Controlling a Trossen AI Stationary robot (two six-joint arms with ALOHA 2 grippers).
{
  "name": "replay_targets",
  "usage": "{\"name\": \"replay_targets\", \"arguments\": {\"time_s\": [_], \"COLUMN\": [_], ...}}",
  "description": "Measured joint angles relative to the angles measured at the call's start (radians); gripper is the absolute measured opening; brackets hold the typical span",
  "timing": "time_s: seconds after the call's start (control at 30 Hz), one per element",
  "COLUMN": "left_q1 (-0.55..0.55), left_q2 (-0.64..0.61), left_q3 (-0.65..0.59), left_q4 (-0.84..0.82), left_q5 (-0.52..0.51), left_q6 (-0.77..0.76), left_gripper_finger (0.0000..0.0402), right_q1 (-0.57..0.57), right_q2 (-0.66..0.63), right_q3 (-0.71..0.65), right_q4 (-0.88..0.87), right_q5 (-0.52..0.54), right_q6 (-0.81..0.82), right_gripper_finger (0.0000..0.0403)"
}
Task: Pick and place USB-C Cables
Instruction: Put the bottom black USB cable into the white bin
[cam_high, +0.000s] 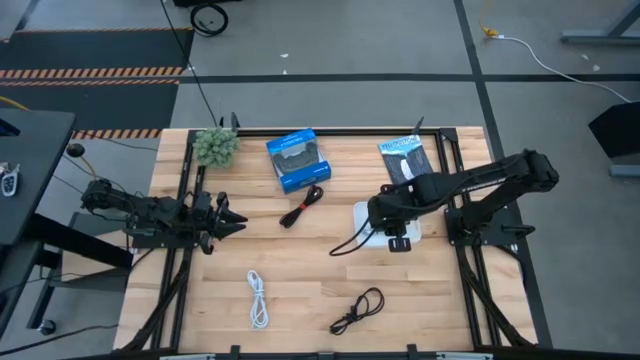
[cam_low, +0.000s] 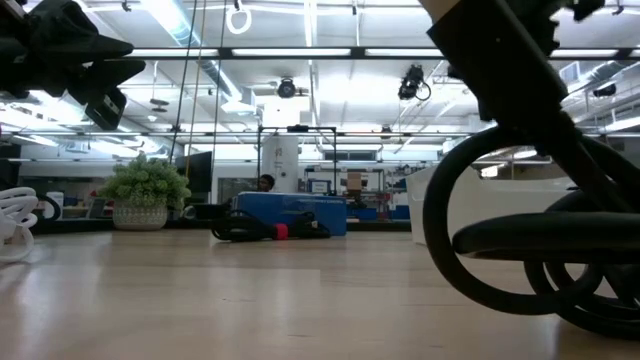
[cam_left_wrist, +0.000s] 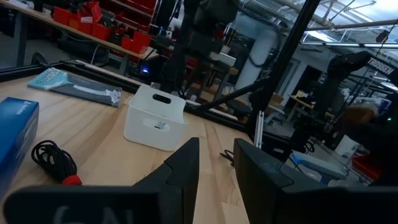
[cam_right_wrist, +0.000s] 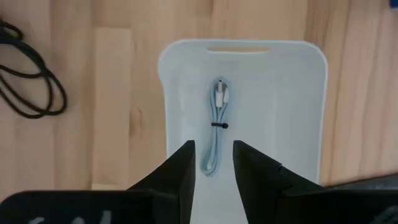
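The pale blue-grey cable (cam_right_wrist: 216, 127) lies bundled on the floor of the white bin (cam_right_wrist: 305, 112), (cam_high: 368, 215). My right gripper (cam_right_wrist: 213, 163), (cam_high: 400, 238) hovers above the bin, open, fingers pointing down over that cable and apart from it. The black-and-red cable (cam_high: 303, 207), (cam_left_wrist: 53, 162) lies on the table in front of the blue box. The white cable (cam_high: 259, 297), (cam_low: 15, 225) and the black cable (cam_high: 358, 310), (cam_low: 520, 260) lie near the table's near edge. My left gripper (cam_high: 225, 218), (cam_left_wrist: 214, 165) waits open at the table's left side.
A blue box (cam_high: 297, 160) and a flat black-and-white packet (cam_high: 408, 158) lie near the far edge. A small potted plant (cam_high: 215, 146) stands at the far left corner. Bare wood shows in the table's middle, between the cables.
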Motion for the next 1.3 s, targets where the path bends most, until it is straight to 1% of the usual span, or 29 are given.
{"name": "replay_targets", "arguments": {"time_s": [0.2,0.3,0.5,0.7,0.83,1.07,1.3], "left_q1": [0.0,0.0,0.0,0.0,0.0,0.0,0.0], "left_q2": [0.0,0.0,0.0,0.0,0.0,0.0,0.0], "left_q3": [0.0,0.0,0.0,0.0,0.0,0.0,0.0], "left_q4": [0.0,0.0,0.0,0.0,0.0,0.0,0.0], "left_q5": [0.0,0.0,0.0,0.0,0.0,0.0,0.0], "left_q6": [0.0,0.0,0.0,0.0,0.0,0.0,0.0], "left_gripper_finger": [0.0107,0.0107,0.0107,0.0107,0.0107,0.0107,0.0107], "right_q1": [0.019,0.024,0.026,0.027,0.048,0.14,0.247], "right_q2": [0.0,0.0,0.0,-0.001,0.004,0.019,0.096], "right_q3": [0.124,0.183,0.257,0.27,0.27,0.265,0.264], "right_q4": [-0.121,-0.174,-0.236,-0.258,-0.242,-0.176,-0.127], "right_q5": [0.001,0.025,0.043,0.044,0.044,0.037,0.022], "right_q6": [0.001,0.009,0.009,0.021,0.023,0.051,0.123], "right_gripper_finger": [0.0115,0.0115,0.0115,0.0114,0.0114,0.0114,0.0114]}}
